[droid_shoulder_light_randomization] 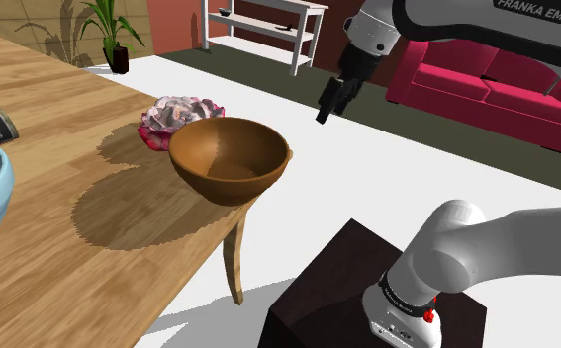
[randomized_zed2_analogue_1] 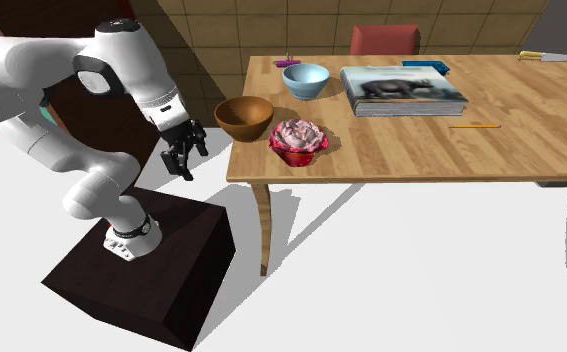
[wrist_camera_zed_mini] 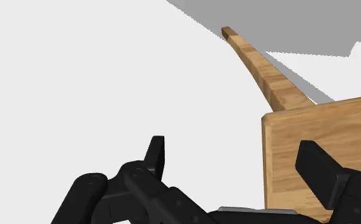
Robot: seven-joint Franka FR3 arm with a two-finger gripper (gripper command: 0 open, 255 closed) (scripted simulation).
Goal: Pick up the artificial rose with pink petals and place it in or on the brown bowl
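Right now the all-black two-finger gripper is hanging off the light wooden tabletop, out beyond the corner where the round brown bowl is sitting. Its fingers are standing apart and gripping nothing. The artificial rose, a cluster of pink-and-white petals on a red base, is lying just beside the bowl, near the tabletop's edge that runs on from that corner. The reach is probably the step in hand. Doing it well is likely meaning rising clear above the tabletop's edge first, passing over the bowl's rim rather than through it, then descending with the fingers straddling the petal cluster. A low, firm grasp near the red base is probably gripping better than a pinch on the loose outer petals.
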